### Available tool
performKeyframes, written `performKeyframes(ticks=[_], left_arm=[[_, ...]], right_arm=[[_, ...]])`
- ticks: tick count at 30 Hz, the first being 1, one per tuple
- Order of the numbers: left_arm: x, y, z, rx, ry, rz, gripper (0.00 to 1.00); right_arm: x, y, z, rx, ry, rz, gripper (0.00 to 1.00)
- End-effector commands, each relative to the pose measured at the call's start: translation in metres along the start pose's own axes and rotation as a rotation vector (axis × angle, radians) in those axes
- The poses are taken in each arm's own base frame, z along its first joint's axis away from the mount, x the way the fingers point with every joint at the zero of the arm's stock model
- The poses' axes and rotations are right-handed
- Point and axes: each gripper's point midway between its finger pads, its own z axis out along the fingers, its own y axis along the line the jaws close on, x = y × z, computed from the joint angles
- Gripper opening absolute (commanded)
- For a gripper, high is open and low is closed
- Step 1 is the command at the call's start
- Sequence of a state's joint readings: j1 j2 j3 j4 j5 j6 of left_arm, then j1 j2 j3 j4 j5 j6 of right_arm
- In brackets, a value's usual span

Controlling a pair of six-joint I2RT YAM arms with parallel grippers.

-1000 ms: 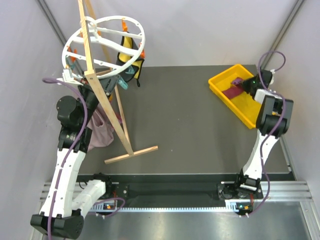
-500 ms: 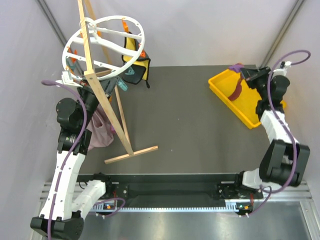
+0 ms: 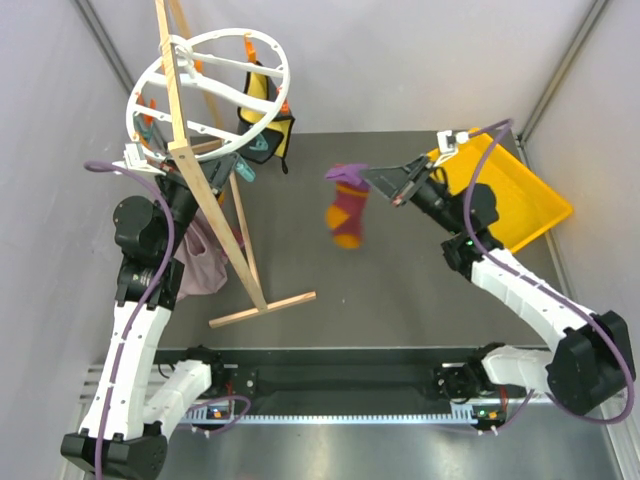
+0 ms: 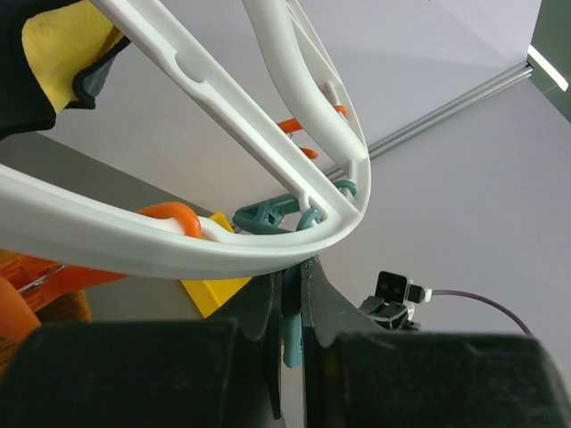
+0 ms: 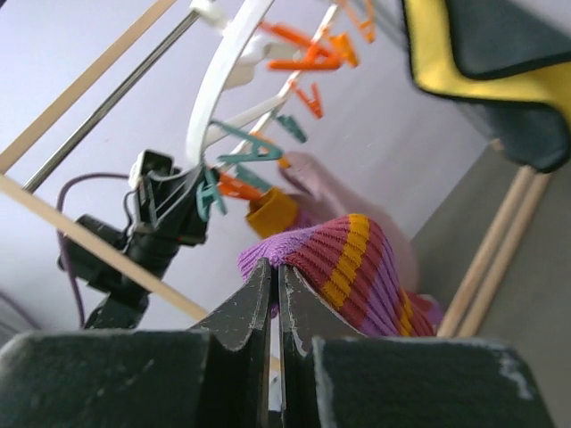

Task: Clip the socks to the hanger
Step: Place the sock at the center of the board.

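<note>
Sock [image 3: 347,210] pinched at cuff by clenched right gripper [image 3: 373,178], dangling mid-air. Teal clip [image 4: 292,330] squeezed in left gripper [image 4: 287,278]. Beware slippage from shallow grip during swing toward hanger [image 4: 223,254].

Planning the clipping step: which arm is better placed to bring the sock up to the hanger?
Right. The right tool is shut on the sock, dangling in mid-air. The left tool is pinching a teal clip on the hanger rim, so it is occupied there.
</note>
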State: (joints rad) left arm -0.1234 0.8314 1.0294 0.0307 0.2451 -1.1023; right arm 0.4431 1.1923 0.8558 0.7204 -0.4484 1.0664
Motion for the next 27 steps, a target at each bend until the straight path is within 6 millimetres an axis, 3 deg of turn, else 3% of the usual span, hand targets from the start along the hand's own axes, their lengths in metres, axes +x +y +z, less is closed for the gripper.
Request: performKeyframes(ticks=[1, 2, 4, 5, 7, 10, 18, 27], left_arm=[[0.001, -0.002, -0.001, 0.011, 0.001, -0.007, 0.0], [0.001, -0.003, -0.002, 0.012, 0.0, -0.008, 0.0], [0.001, -0.003, -0.002, 0.011, -0.002, -0.007, 0.0], [0.001, -0.003, -0.003, 0.011, -0.002, -0.007, 0.0], [0.0, -0.004, -0.003, 0.01, -0.004, -0.007, 0.0], [-0.002, -0.007, -0.005, 0.013, -0.011, -0.003, 0.0], [0.0, -0.005, -0.005, 0.016, -0.005, 0.01, 0.0], [-0.002, -0.006, -0.003, 0.037, -0.017, 0.074, 0.0]], right_arm=[[0.008, 0.027, 0.023, -0.079, -0.057, -0.016, 0.0], [0.017, 0.043, 0.03, -0.132, -0.046, -0.002, 0.0], [0.029, 0.042, 0.043, -0.143, -0.041, 0.042, 0.0], [0.033, 0.056, 0.047, -0.189, -0.045, 0.054, 0.0], [0.04, 0.056, 0.057, -0.201, -0.053, 0.073, 0.0], [0.045, 0.074, 0.071, -0.248, -0.057, 0.087, 0.0], [0.063, 0.077, 0.094, -0.21, 0.011, 0.145, 0.0], [0.073, 0.084, 0.097, -0.196, 0.059, 0.251, 0.0]])
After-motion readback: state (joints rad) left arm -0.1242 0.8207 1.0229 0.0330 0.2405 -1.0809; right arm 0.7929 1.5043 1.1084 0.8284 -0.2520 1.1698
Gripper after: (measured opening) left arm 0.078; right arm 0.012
